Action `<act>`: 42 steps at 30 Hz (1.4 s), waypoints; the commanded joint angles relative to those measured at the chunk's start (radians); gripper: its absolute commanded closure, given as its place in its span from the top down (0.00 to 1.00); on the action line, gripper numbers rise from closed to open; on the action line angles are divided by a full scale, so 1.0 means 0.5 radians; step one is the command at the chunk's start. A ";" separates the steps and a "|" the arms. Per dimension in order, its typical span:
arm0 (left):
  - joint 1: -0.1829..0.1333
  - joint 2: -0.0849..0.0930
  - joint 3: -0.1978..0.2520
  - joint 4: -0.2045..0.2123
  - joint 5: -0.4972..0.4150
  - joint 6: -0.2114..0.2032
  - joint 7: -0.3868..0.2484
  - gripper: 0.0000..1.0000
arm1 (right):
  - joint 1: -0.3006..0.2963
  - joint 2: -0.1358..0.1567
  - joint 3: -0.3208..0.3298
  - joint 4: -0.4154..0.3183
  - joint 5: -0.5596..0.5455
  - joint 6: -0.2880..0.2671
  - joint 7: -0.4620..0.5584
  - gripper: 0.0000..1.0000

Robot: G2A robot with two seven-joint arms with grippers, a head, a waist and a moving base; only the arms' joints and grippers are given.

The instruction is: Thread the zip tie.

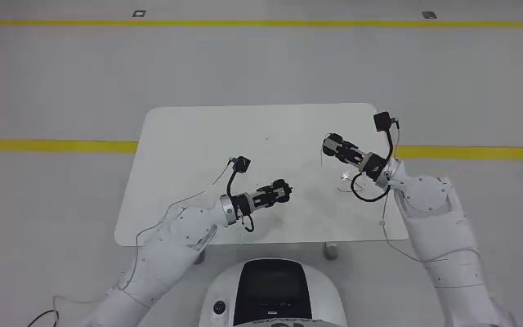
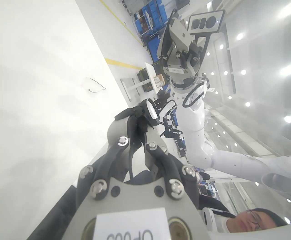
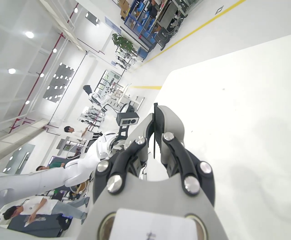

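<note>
White tabletop point(image 1: 204, 155) with round corners, on a pale grey floor crossed by yellow lines point(image 1: 65, 145). Big bright hall all around, with blue boxes point(image 3: 136, 19) on shelves far off.

Right hand point(image 1: 330, 146) up over the right part of the tabletop, close to the far corner. Shut tight on the zip tie point(image 3: 155, 131). Black, thin zip tie, pinched flat between the two grey fingers point(image 3: 175, 122). Thick end just past the fingertips, thin end running back toward the palm. Up in the air, not touching the tabletop.

Left hand point(image 1: 284, 191) over the near middle of the tabletop, aimed toward the right hand and well apart from it. Closed narrow on a black strip point(image 2: 122, 114). Strip bunched up at the fingertips point(image 2: 114, 130), with short black ends sticking out to both sides. One thin black strand trailing back between the fingers toward the palm. Hard to tell if the strip is another zip tie.

Thin dark wire point(image 2: 96, 87) flat on the tabletop, bent in a loose curve. Lies alone, just below the right hand, well apart from the left hand.
</note>
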 commanded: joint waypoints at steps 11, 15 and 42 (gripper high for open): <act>0.028 -0.002 0.023 -0.041 -0.087 0.024 -0.031 0.00 | -0.013 0.002 -0.026 -0.020 -0.105 0.000 -0.080 0.00; 0.068 0.014 0.000 -0.113 -0.336 0.167 -0.233 0.00 | -0.047 0.016 -0.049 -0.096 -0.204 0.000 -0.142 0.00; -0.108 0.002 0.063 -0.017 -1.172 0.854 -0.610 0.00 | -0.148 0.109 -0.187 -0.322 -0.237 0.000 -0.263 0.00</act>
